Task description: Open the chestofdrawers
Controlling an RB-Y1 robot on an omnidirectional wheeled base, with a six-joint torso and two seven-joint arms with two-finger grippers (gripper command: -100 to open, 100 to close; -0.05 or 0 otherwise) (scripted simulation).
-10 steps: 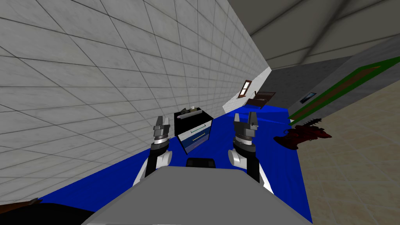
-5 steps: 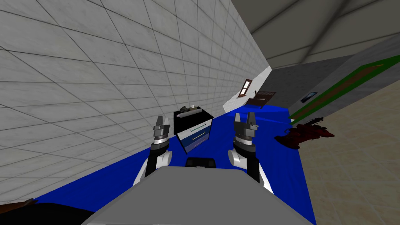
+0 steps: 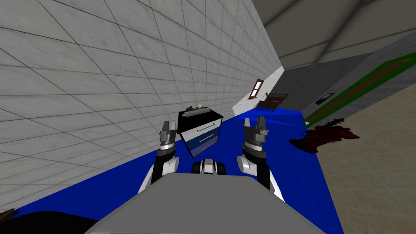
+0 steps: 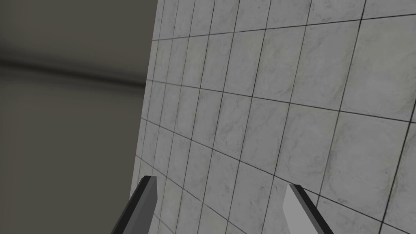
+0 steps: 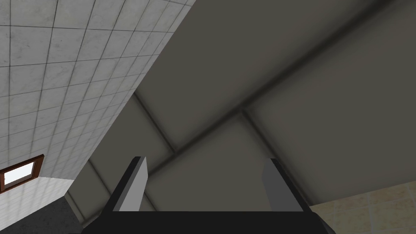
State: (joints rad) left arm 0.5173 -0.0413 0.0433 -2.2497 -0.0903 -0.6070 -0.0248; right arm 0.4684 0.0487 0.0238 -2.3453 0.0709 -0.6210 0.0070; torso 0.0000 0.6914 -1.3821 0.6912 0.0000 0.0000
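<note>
The grey tiled wall (image 3: 101, 81) rises directly behind the chest of drawers (image 3: 201, 134), which stands against it; a blue floor (image 3: 284, 162) spreads beneath the chest and out to its right, meeting a beige tiled wall (image 3: 378, 170) well apart from the chest. The chest has a black top, a white upper drawer front with a dark bar handle and blue fronts below with a pale handle; all fronts sit flush. A dark red object (image 3: 325, 136) lies well to the chest's right, at the blue floor's edge. The right gripper (image 3: 254, 122) hangs in the air right of the chest, fingers spread, holding nothing; the left gripper (image 3: 170, 124) is just beside the chest's left side, fingers likewise apart and empty. Small clutter (image 3: 196, 109) rests on the chest's top, too small to identify.
</note>
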